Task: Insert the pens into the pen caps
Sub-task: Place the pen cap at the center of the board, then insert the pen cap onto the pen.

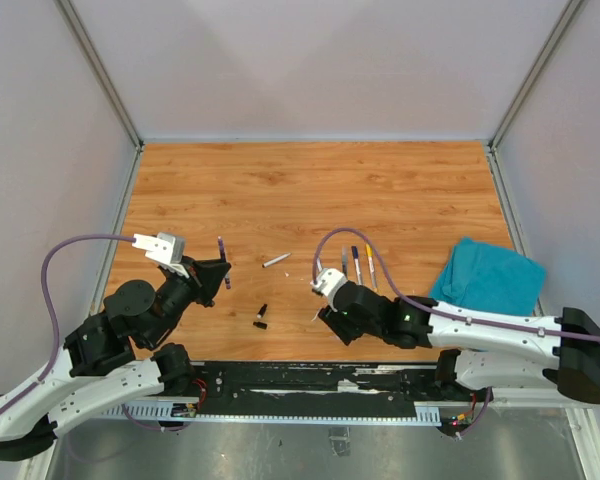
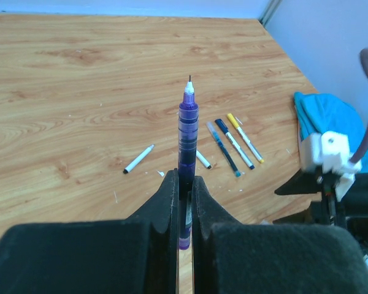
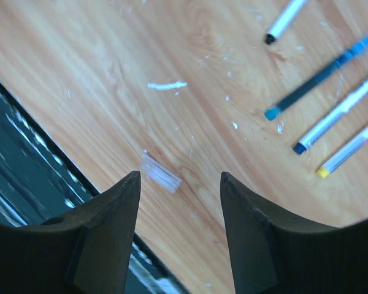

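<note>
The left tool [image 2: 184, 177] is clenched on a purple pen [image 2: 187, 122], held clear of the table [image 1: 280, 190] with its bare tip pointing away. The right tool [image 3: 179, 177] hangs released over what looks like a small clear cap [image 3: 161, 173], which lies by the table's near edge. I'd say the cap pickup is in hand. Next, the right tool must lower, pinch the cap squarely and line it up with the tip.

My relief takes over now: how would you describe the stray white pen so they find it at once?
From the teal cloth on the wooden table, go left past the row of four pens. Further left, on its own, lies the white pen. It lies crosswise, while the row points away from the arms.
</note>
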`<state>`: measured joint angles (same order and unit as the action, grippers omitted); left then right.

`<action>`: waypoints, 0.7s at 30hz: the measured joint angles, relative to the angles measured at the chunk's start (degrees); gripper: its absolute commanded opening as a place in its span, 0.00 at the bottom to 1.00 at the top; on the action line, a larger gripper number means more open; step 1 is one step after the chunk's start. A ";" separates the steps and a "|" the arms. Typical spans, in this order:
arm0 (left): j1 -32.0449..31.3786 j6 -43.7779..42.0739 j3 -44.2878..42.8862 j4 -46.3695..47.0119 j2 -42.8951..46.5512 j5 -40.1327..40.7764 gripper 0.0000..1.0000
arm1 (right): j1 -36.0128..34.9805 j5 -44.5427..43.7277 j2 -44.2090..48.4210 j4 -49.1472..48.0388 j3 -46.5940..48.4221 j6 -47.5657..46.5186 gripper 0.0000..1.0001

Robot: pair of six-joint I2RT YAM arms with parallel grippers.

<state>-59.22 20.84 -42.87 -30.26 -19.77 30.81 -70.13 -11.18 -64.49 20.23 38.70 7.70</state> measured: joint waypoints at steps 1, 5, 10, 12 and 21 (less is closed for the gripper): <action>0.00 0.00 0.00 0.00 -0.07 0.00 0.00 | 0.00 -2.03 1.66 -0.72 -0.68 4.83 0.56; 0.00 0.00 0.00 0.02 -0.42 0.00 0.01 | 0.00 -6.91 8.00 -3.02 -3.93 22.21 0.56; 0.00 0.00 0.00 0.02 -0.59 0.00 0.01 | 0.00 -11.06 12.11 -1.88 -7.74 42.45 0.58; 0.00 0.00 0.00 0.02 -0.59 0.00 0.00 | 0.00 -12.90 11.93 0.48 -7.45 50.29 0.58; 0.00 0.00 0.00 0.02 -0.59 -0.02 0.00 | 0.00 -15.43 2.01 17.88 1.64 77.44 0.61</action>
<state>-59.22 20.84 -42.87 -30.24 -20.36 30.79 -70.13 -26.61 -62.48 38.11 40.34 85.14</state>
